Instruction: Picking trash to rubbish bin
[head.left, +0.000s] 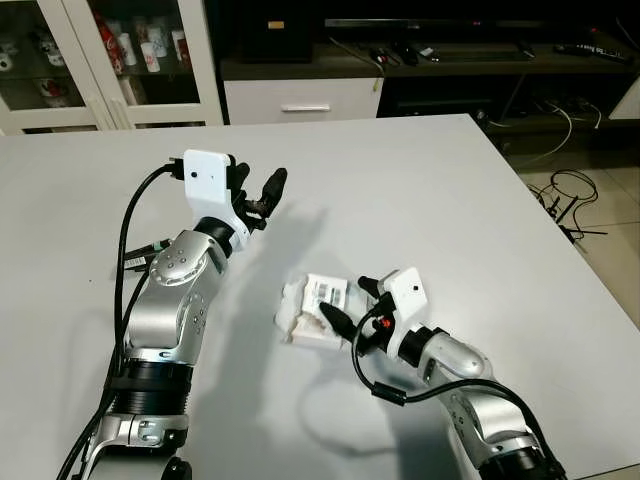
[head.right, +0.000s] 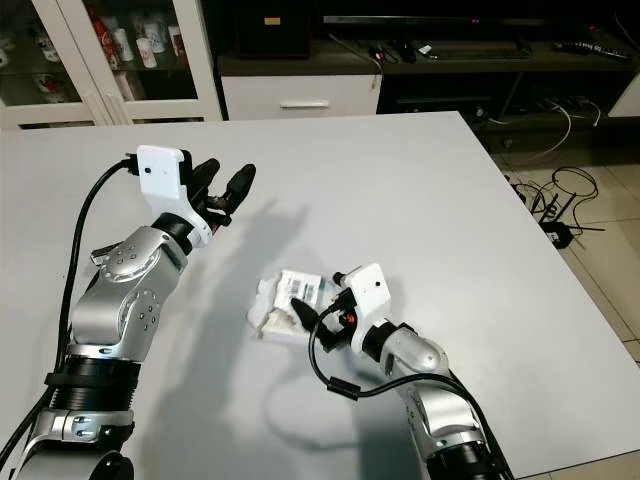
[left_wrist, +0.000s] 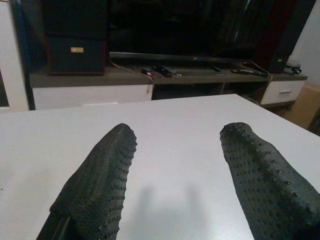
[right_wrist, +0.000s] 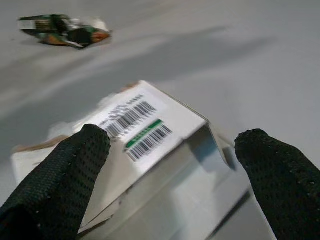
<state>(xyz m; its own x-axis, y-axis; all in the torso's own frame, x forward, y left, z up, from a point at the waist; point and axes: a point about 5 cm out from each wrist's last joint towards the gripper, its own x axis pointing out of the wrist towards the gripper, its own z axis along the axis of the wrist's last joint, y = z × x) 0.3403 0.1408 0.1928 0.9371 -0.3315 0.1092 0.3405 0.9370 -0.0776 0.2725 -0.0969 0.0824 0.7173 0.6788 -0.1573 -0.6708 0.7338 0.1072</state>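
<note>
Two grippers over table | right gripper: jaws wide apart, holding nothing, white box between and just ahead of fingertips | left gripper: jaws apart, empty, raised.

Pale grey worktop; white carton with black barcodes and a green stripe; green-orange crumpled wrapper, upper left.

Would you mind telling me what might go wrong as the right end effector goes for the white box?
The right end effector is open around the crushed white box, which has a loose flap; a grip there may bend it and slip. The box lies flat on the table, so the fingertips may scrape the surface. A small green wrapper lies apart and could be left behind.
</note>
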